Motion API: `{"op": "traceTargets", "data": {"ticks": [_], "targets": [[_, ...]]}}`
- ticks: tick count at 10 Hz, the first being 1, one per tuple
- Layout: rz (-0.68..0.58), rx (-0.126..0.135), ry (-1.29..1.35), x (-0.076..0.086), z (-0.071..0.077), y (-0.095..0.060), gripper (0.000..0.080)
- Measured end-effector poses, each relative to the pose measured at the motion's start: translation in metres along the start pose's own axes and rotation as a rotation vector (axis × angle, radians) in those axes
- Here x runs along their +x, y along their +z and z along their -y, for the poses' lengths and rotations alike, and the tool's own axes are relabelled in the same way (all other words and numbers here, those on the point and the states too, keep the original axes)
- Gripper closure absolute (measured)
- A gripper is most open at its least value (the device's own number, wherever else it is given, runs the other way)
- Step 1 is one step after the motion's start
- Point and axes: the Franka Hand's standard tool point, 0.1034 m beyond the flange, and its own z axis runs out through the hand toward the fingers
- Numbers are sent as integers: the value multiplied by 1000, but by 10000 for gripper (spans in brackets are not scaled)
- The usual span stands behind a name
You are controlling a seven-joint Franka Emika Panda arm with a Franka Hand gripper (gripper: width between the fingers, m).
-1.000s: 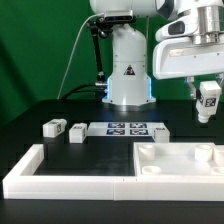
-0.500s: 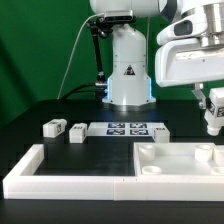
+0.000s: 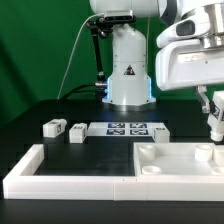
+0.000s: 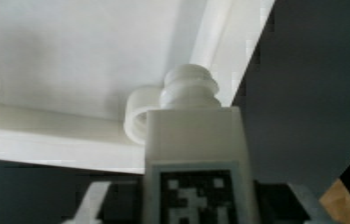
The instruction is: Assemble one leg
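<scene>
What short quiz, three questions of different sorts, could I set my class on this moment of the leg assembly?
1. True or false: the claw is shut on a leg.
2. How many loose legs lie to the exterior view's left of the marker board? A) one B) two C) four
3. Fill the gap: in the wrist view, the held leg's tip points at a round ___ at a corner of the tabletop.

Key: 1 true; 2 B; 3 hole.
</scene>
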Motion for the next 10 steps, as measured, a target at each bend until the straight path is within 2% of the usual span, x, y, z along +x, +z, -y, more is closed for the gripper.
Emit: {"op": "traceTargets", "data": {"ticks": [1, 2, 4, 6, 10], "targets": [[-68, -11, -3, 1, -3, 0, 511], [-68, -14, -14, -1, -6, 3, 511], [-68, -10, -9, 16, -8, 8, 511], [-75, -8, -3, 26, -12, 18, 511], [-118, -16, 11, 23, -18, 44, 511]]}}
